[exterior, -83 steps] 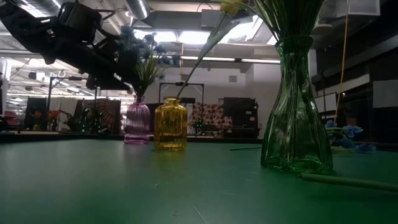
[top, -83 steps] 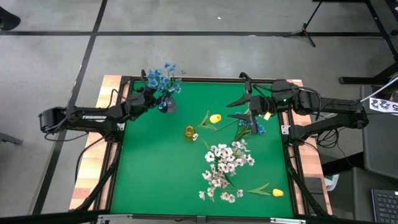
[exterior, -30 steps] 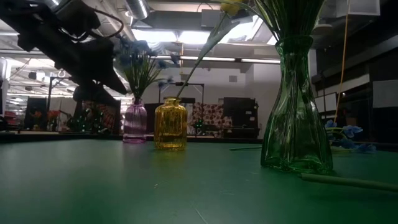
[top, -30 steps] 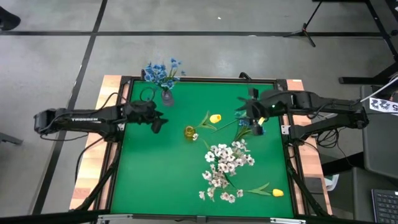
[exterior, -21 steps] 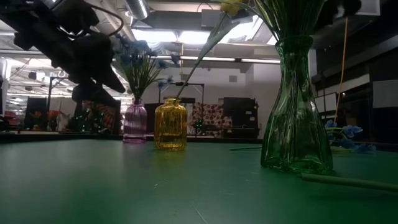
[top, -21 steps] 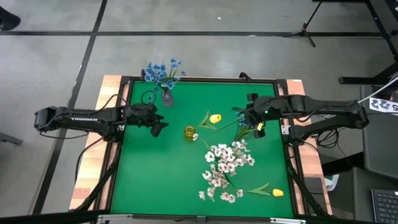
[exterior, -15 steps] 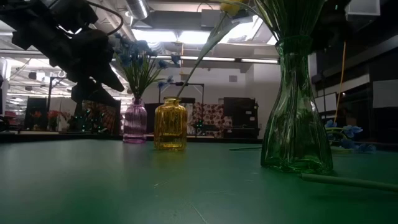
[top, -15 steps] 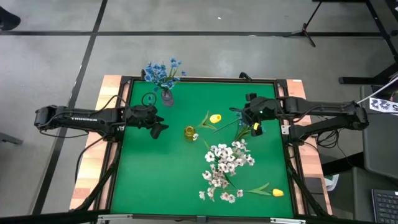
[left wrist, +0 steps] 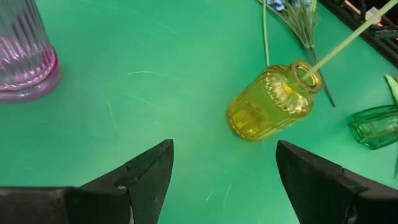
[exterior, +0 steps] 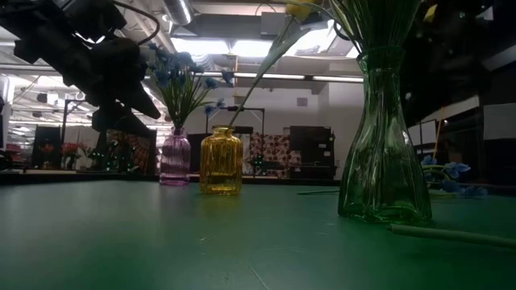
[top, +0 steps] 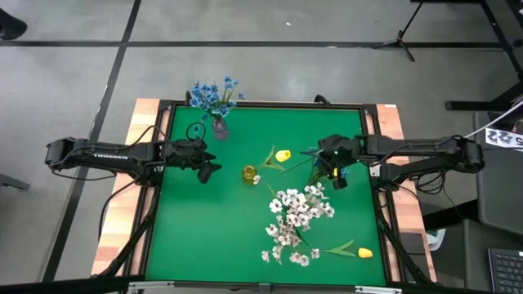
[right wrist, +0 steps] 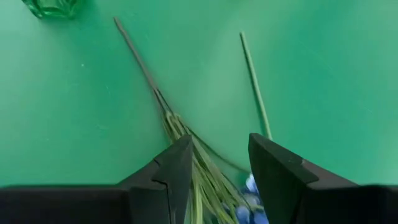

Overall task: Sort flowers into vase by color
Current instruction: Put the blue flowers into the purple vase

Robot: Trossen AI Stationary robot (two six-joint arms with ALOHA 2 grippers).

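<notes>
A blue sprig [top: 321, 169] lies flat on the green mat right of the yellow vase [top: 249, 174]. My right gripper [top: 333, 171] hangs open just over it. In the right wrist view its fingers stand on either side of the sprig's green stems [right wrist: 189, 155], the gripper [right wrist: 214, 177] touching nothing I can see. Blue blossoms [right wrist: 250, 208] show by one finger. My left gripper [top: 209, 168] waits open left of the yellow vase [left wrist: 270, 102]. The pink vase [top: 219, 127] holds blue flowers [top: 211, 94]. The yellow vase holds one yellow bud [top: 283, 155]. White blossoms [top: 296, 214] fill the green vase [exterior: 383, 145].
A second yellow bud [top: 364, 253] lies on the mat near the right near corner. A loose thin stem [right wrist: 254, 81] lies beside the blue sprig. The white blossoms spread wide just nearer than my right gripper. The mat's raised frame [top: 369, 131] runs close behind the right arm.
My right gripper has moved toward the table's near edge and down, from behind the blue sprig to right over it. My left arm has moved from near the pink vase to beside the yellow vase. Only the pink vase and its blue flowers have moved, a little toward the far edge.
</notes>
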